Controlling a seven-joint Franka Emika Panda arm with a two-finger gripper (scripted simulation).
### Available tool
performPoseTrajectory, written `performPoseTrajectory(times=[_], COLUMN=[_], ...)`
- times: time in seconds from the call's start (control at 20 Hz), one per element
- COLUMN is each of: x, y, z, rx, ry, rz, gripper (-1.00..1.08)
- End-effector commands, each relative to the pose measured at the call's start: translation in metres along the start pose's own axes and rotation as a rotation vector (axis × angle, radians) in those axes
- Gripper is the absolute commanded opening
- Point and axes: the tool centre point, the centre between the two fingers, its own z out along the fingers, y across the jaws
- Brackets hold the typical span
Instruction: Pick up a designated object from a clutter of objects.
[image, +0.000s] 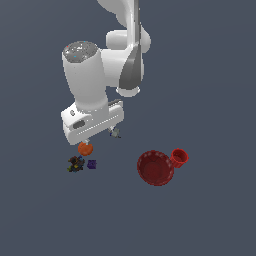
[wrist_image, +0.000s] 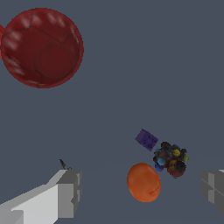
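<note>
On the plain grey-blue floor (image: 210, 220), the jaws hang wide open, empty, over the orange ball (wrist_image: 144, 182).

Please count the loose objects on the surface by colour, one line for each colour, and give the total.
Red: 2, the bowl and the cup
Orange: 1, the ball
Purple: 1, the cube
Dark multicoloured: 1, the lump
Grey-white: 1, the tiny piece
Total: 6
</note>
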Motion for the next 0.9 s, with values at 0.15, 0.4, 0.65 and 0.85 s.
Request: performPoseTrajectory(times=[0.15, 0.4, 0.65, 0.85], x=[-0.021, -0.041, -0.061, -0.076], y=[0.015, 0.027, 0.037, 0.043], z=[0.025, 0.048, 0.070, 0.087], rx=[0.007, 0.016, 0.026, 0.035], ry=[-0.009, -0.014, -0.014, -0.012], rz=[-0.112, -0.212, -0.313, -0.391], gripper=[1.00, 1.00, 1.00, 1.00])
